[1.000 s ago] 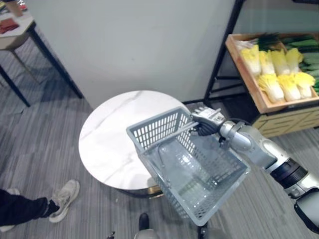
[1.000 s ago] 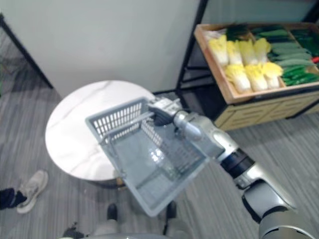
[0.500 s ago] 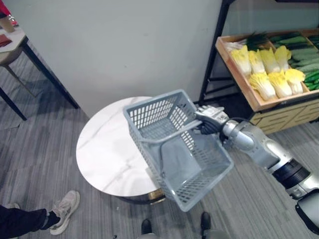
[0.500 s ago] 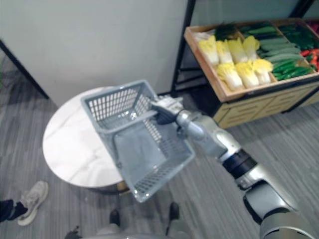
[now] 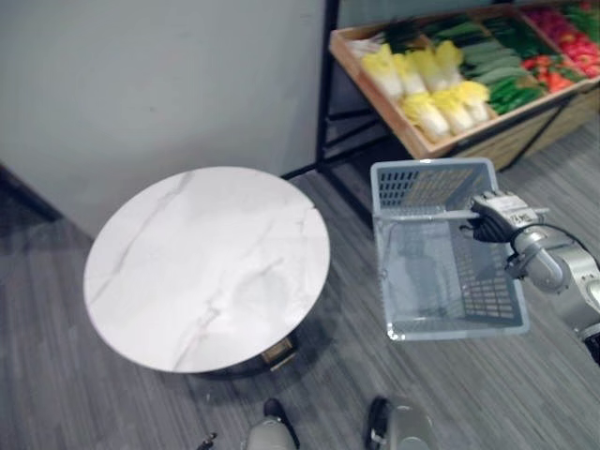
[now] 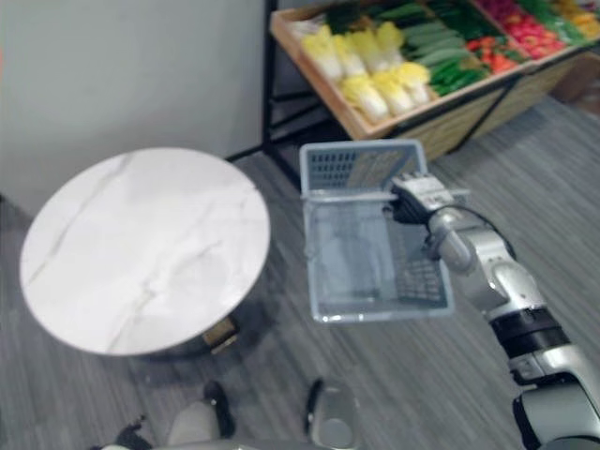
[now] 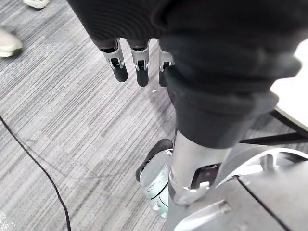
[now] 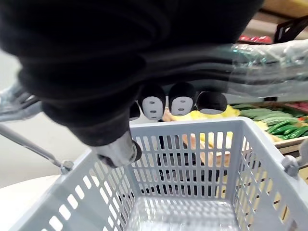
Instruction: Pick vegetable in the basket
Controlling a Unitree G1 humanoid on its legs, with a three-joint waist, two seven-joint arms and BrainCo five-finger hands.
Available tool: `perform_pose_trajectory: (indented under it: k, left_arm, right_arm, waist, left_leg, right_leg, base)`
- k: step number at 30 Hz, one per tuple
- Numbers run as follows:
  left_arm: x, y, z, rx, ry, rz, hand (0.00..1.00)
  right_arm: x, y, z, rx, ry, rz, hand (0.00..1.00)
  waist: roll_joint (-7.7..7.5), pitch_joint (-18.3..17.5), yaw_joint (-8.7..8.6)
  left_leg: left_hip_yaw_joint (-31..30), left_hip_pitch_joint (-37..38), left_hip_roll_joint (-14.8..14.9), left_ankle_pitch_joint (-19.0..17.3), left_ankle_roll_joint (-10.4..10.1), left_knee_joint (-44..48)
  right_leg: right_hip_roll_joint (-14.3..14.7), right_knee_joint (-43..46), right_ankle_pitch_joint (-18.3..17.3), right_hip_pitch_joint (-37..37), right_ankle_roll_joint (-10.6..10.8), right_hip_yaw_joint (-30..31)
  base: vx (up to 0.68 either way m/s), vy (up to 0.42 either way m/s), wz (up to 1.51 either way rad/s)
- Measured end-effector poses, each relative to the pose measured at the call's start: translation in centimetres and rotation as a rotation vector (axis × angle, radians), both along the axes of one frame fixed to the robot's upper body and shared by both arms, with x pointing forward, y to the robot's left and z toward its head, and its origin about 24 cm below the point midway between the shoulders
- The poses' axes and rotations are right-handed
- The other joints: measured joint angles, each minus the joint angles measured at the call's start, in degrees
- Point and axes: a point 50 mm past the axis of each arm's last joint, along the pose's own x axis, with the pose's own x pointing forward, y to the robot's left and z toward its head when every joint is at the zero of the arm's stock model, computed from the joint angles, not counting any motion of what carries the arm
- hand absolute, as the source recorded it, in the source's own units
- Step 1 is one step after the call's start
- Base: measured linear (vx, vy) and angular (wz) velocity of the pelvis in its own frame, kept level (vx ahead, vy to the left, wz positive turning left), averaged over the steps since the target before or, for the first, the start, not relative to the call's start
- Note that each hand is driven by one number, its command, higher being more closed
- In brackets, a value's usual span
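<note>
My right hand (image 5: 497, 215) is shut on the handle of a grey plastic basket (image 5: 412, 183), which hangs in the air above the floor, right of the round table. The basket (image 8: 192, 144) has nothing in it, and my fingers (image 8: 182, 101) curl over its handle. Beyond it, a wooden crate (image 6: 370, 122) on a shelf holds yellow-white cabbages (image 5: 427, 89), green cucumbers (image 5: 497, 75) and red vegetables (image 5: 558, 33). My left hand (image 7: 139, 57) hangs over the grey floor with straight, relaxed fingers and holds nothing.
A round white marble table (image 5: 206, 267) stands at the left centre. A black metal shelf frame (image 5: 325, 94) carries the crate. A pale wall (image 5: 159, 75) runs behind the table. A shoe (image 7: 7, 43) of a person shows on the grey floor.
The whole view has swung right, toward the vegetable shelf. My right hand has carried the basket off the table, and it now hangs level over the floor near the crate.
</note>
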Motion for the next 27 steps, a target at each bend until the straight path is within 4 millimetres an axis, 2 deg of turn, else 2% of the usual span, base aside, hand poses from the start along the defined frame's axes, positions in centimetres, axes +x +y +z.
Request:
perform_pose_trajectory:
  k: [1,2,3,4,5,6,7,8,9,11,12,13,15,17,18,19,20,21,22,23,24,25,27]
  left_arm:
    - [-0.1,0.0,0.0,0.000,0.001,0.001,0.00]
    - [-0.1,0.2,0.0,0.000,0.002,0.009,0.00]
    - [0.1,0.2,0.0,-0.012,-0.002,0.027,0.00]
    - [-0.4,-0.2,-0.2,-0.027,0.014,0.035,0.00]
    - [-0.8,-0.6,-0.4,-0.041,0.019,0.050,0.00]
    - [-1.0,-0.1,-0.3,-0.028,0.029,0.050,0.00]
    - [-1.1,0.1,-0.2,-0.023,0.034,0.050,0.00]
    - [-1.1,0.3,-0.2,-0.017,0.039,0.050,0.00]
    - [-1.2,0.2,-0.3,-0.021,0.043,0.053,0.00]
    - [-1.5,-0.3,-0.5,-0.031,0.054,0.058,0.00]
    - [-1.7,-0.5,-0.6,-0.036,0.060,0.059,0.00]
    - [-1.9,-1.1,-0.8,-0.050,0.070,0.056,0.00]
    - [-2.3,-1.6,-0.9,-0.061,0.082,0.047,0.00]
    - [-2.6,-2.0,-1.1,-0.068,0.096,0.023,0.00]
    - [-2.6,-2.1,-1.0,-0.068,0.091,0.012,0.00]
    - [-2.9,-2.3,-1.0,-0.077,0.091,0.005,0.00]
    - [-3.7,-3.1,-1.2,-0.116,0.102,0.000,0.00]
    - [-4.1,-3.9,-1.4,-0.146,0.108,0.004,0.00]
    - [-4.7,-5.9,-1.7,-0.210,0.111,-0.004,0.00]
    - [-5.1,-6.3,-1.7,-0.229,0.109,0.011,0.00]
    - [-5.9,-6.3,-1.7,-0.239,0.118,0.033,0.00]
    - [-6.4,-6.4,-1.7,-0.244,0.126,0.045,0.00]
    - [-6.0,-6.6,-1.7,-0.254,0.117,0.040,0.00]
  right_arm:
    - [0.1,0.1,0.5,0.000,-0.019,0.007,1.00]
    - [0.3,0.5,1.5,-0.001,-0.051,0.030,1.00]
    - [0.2,0.8,1.8,0.005,-0.067,0.047,1.00]
    - [0.2,0.8,1.9,0.004,-0.069,0.051,1.00]
    - [0.1,0.9,1.9,-0.002,-0.069,0.059,1.00]
    - [0.0,0.8,1.9,-0.008,-0.072,0.065,1.00]
    - [0.0,0.8,2.0,-0.012,-0.073,0.065,1.00]
    - [-0.1,0.6,2.4,-0.024,-0.084,0.065,1.00]
    - [-0.3,0.6,2.7,-0.036,-0.094,0.069,1.00]
    - [-0.4,0.5,2.9,-0.044,-0.099,0.067,1.00]
    - [-0.6,0.1,2.9,-0.037,-0.108,0.054,1.00]
    - [-1.1,-0.6,2.3,-0.040,-0.099,0.031,1.00]
    - [-1.7,-1.3,1.6,-0.057,-0.070,0.011,1.00]
    - [-2.0,-1.5,1.2,-0.079,-0.062,0.003,1.00]
    - [-2.1,-1.7,1.3,-0.077,-0.065,-0.002,1.00]
    - [-2.1,-1.6,1.3,-0.075,-0.065,0.004,1.00]
    - [-2.1,-1.4,1.3,-0.072,-0.074,0.019,1.00]
    - [-2.1,-1.2,1.4,-0.067,-0.084,0.027,1.00]
    - [-1.8,-0.7,1.8,-0.054,-0.112,0.044,1.00]
    - [-1.7,-0.6,2.0,-0.052,-0.125,0.050,1.00]
    - [-1.7,-0.5,1.9,-0.049,-0.122,0.049,1.00]
    - [-1.7,-0.6,1.9,-0.049,-0.122,0.046,1.00]
    - [-1.9,-1.2,1.8,-0.061,-0.117,0.025,1.00]
  waist:
    - [0.01,0.01,0.09]
    - [-0.18,0.06,0.10]
    - [-0.18,0.02,-0.06]
    - [1.74,-0.72,0.54]
    - [1.01,-1.16,1.09]
    - [-0.48,-1.98,0.02]
    - [-0.91,-2.27,0.03]
    - [-1.08,-2.41,0.17]
    - [-0.46,-2.56,-0.05]
    - [0.67,-3.17,-0.02]
    - [1.54,-3.49,-0.14]
    - [3.56,-3.66,-0.82]
    - [5.07,-4.14,-1.55]
    - [6.60,-4.22,-2.57]
    - [7.22,-3.96,-2.88]
    - [7.84,-3.94,-2.29]
    - [7.48,-3.56,-1.11]
    - [7.59,-3.51,-0.32]
    - [7.78,-3.44,0.27]
    - [8.38,-3.36,0.31]
    - [9.18,-3.50,0.17]
    - [9.86,-3.55,-0.06]
    - [10.15,-4.11,-1.21]
  left_leg:
    - [1.72,0.02,0.49,0.00,0.02,0.30]
    - [4.93,-0.10,1.14,-0.48,-0.09,1.99]
    - [5.83,-0.52,1.36,-1.25,-0.07,1.56]
    - [5.44,-0.57,1.65,-1.12,-0.02,-1.11]
    - [9.66,1.46,1.93,1.74,0.61,-4.56]
    - [12.67,1.92,1.33,2.53,0.59,-4.57]
    - [14.04,1.83,1.57,2.53,0.59,-4.07]
    - [16.45,1.42,2.79,2.56,0.55,-2.90]
    - [18.55,1.49,3.93,3.50,-0.05,-2.79]
    - [21.08,1.57,5.07,4.74,-0.53,-3.36]
    - [22.91,1.65,6.10,5.48,-0.67,-3.14]
    - [23.17,1.73,7.46,6.58,-0.75,-3.09]
    - [22.87,2.03,9.10,7.40,-0.71,-2.37]
    - [22.24,1.93,12.09,7.80,-0.93,1.35]
    - [20.35,1.69,13.84,7.90,-1.06,4.49]
    - [13.39,1.19,15.33,8.48,-1.58,9.77]
    - [2.79,-0.52,14.45,9.58,-2.27,14.94]
    - [-3.52,-1.53,12.19,7.21,-4.74,16.82]
    - [-14.48,-2.09,5.79,1.50,-7.61,17.84]
    - [-20.08,-2.16,2.54,-1.25,-7.36,17.04]
    - [-23.08,-1.17,0.61,-3.11,-7.06,13.07]
    - [-22.64,-0.03,0.15,-2.66,-6.80,8.43]
    - [-20.91,3.18,-0.42,-3.99,-7.12,0.54]
  right_leg:
    - [-0.57,0.84,-0.16,0.09,-0.29,-0.89]
    - [-1.18,-0.26,1.53,-1.15,0.09,-3.19]
    - [1.90,-4.92,2.87,-1.51,-1.87,-4.20]
    - [4.69,-10.36,3.32,-0.11,-2.01,-3.05]
    - [3.62,-8.29,0.20,0.55,-2.01,-3.19]
    - [0.04,-5.52,-1.22,1.95,0.24,-3.77]
    - [-1.22,-6.23,-1.18,3.11,1.73,-4.27]
    - [-1.67,-9.96,-1.12,4.74,5.08,-4.97]
    - [0.60,-15.43,-1.25,5.52,6.32,-6.05]
    - [3.63,-23.00,-1.23,7.08,6.43,-6.23]
    - [5.39,-27.64,-0.65,7.97,8.44,-6.36]
    - [7.74,-30.53,0.56,9.03,8.40,-6.38]
    - [9.41,-31.82,0.81,10.17,8.09,-6.60]
    - [10.99,-32.61,0.83,11.66,7.92,-6.91]
    - [11.58,-32.55,0.70,12.30,7.34,-6.12]
    - [11.94,-32.28,0.54,12.70,7.03,-3.54]
    - [11.93,-32.17,0.70,13.16,6.77,0.73]
    - [11.08,-32.21,0.95,13.04,6.66,2.99]
    - [10.01,-32.41,1.41,11.67,7.19,7.56]
    - [10.39,-32.77,1.79,10.97,6.98,9.90]
    - [11.72,-33.54,2.86,10.23,6.55,12.35]
    - [12.86,-34.25,3.58,9.85,6.84,13.61]
    - [13.13,-35.37,4.60,8.68,8.22,14.70]
  base:
    - [-0.14,0.017,-1.42]
    - [-0.16,0.050,-1.57]
    - [-0.18,0.069,-1.65]
    - [-0.16,0.089,-1.84]
    - [-0.19,0.035,-1.70]
    - [-0.18,-0.009,-1.55]
    - [-0.19,-0.122,-1.20]
    - [-0.17,-0.242,-1.13]
    - [-0.17,-0.278,-1.11]
    - [-0.17,-0.309,-0.90]
    - [-0.18,-0.332,-0.79]
    - [-0.15,-0.280,-0.52]
    - [-0.09,-0.188,-0.08]
    - [-0.05,-0.157,-0.01]
    - [-0.06,-0.150,-0.41]
    - [-0.08,-0.171,-1.03]
    - [-0.07,-0.133,-1.30]
    - [-0.05,-0.014,-1.79]
    - [-0.03,0.080,-1.67]
    - [-0.02,0.199,-1.88]
    - [0.00,0.193,-1.43]
    - [0.02,0.243,-1.15]
    - [0.03,0.139,-0.46]
